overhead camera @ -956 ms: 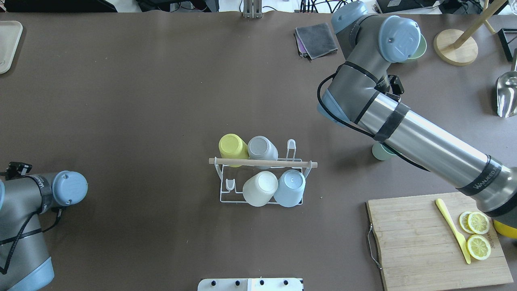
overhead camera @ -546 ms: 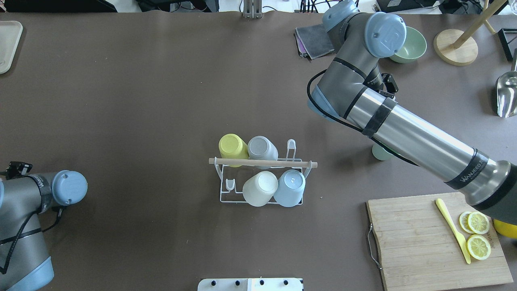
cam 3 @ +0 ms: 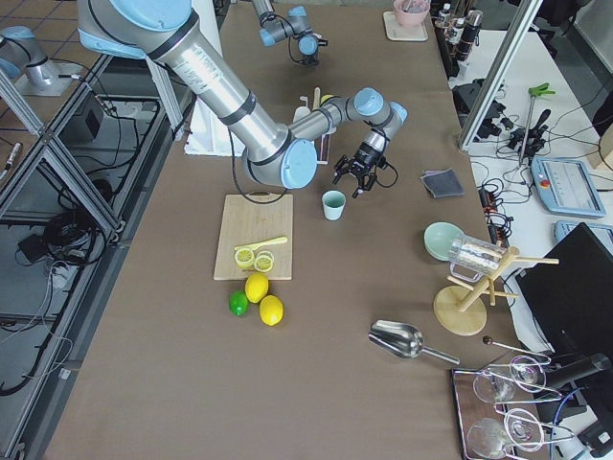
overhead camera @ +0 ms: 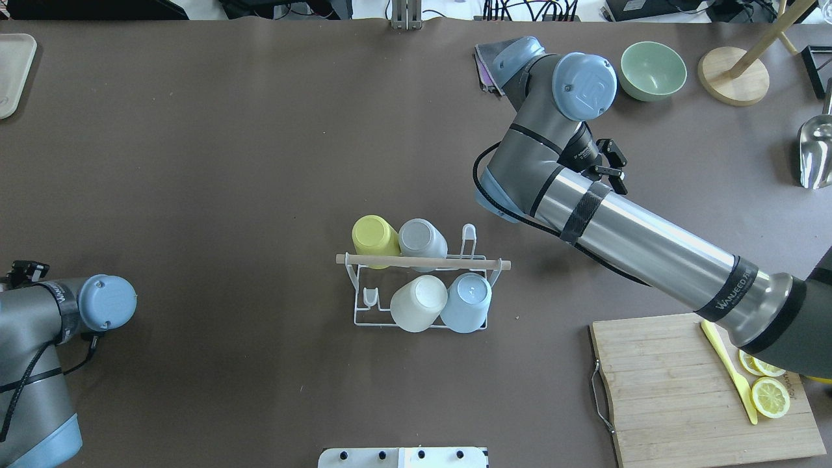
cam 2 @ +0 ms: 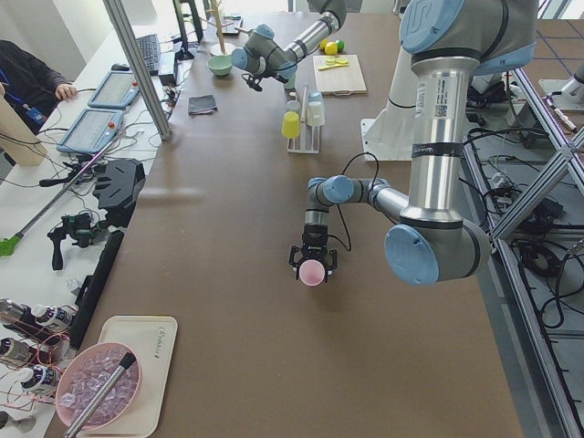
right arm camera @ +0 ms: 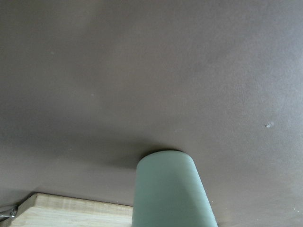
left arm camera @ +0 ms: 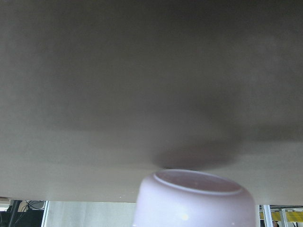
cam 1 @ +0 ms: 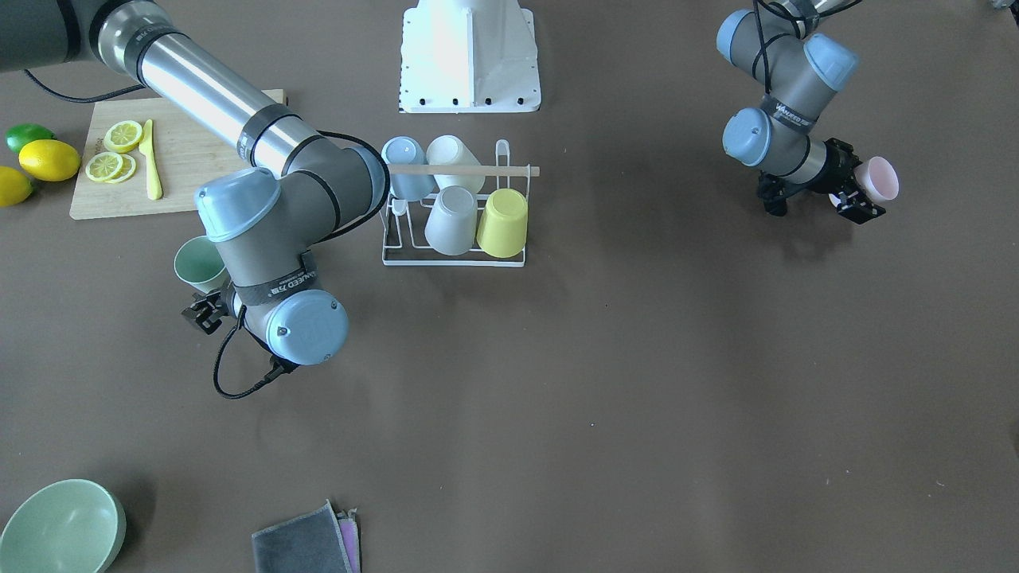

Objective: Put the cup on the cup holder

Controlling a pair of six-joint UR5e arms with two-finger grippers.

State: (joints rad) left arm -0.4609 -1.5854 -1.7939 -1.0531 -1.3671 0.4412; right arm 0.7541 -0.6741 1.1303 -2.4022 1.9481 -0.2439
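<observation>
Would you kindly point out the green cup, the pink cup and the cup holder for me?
green cup (cam 1: 197,265), front-facing view, on its inner wall.
pink cup (cam 1: 878,179), front-facing view, on its pink body.
cup holder (overhead camera: 422,262), overhead view, on its wooden rod.

Green cup (cam 1: 197,264) — hidden overhead beneath the right arm (overhead camera: 650,247)

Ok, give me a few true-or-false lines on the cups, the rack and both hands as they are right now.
1. Four cups sit on the cup holder. True.
2. The left hand holds a pink cup. True.
3. The right hand grips the green cup. False: that cup stands upright on the table, free of the hand.
4. The lemon slices lie on the bare table. False: they lie on the cutting board.
</observation>
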